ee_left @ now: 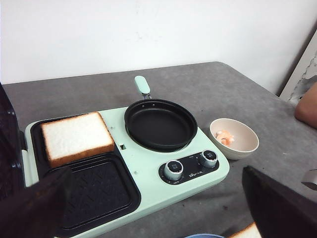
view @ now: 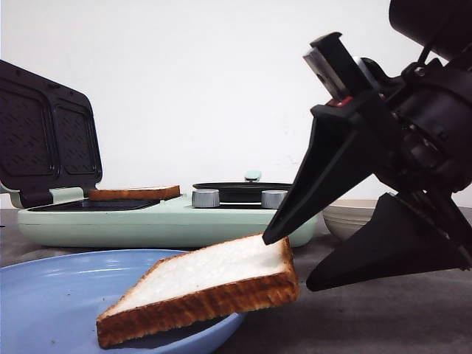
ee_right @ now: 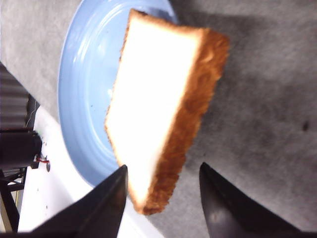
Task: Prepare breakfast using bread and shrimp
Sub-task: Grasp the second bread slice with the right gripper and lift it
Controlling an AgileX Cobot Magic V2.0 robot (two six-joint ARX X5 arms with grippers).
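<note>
One bread slice (view: 199,284) lies tilted over the rim of a blue plate (view: 51,302), with its right corner sticking out over the table. My right gripper (view: 287,262) is open, its jaws above and below that corner; the upper fingertip (view: 271,234) is at the bread's top face. In the right wrist view the slice (ee_right: 158,109) sits between the spread jaws of the right gripper (ee_right: 163,167) with a gap on one side. A second slice (ee_left: 74,136) lies on the sandwich maker's far grill plate. Shrimp (ee_left: 225,138) lie in a beige bowl (ee_left: 242,146). My left gripper (ee_left: 154,172) is open and empty above the appliance.
The mint-green breakfast maker (view: 147,221) stands behind the plate with its lid (view: 48,140) raised, a black frying pan (ee_left: 159,123) and two knobs (ee_left: 173,169). Its near grill plate (ee_left: 96,193) is bare. The beige bowl (view: 354,217) stands right of it.
</note>
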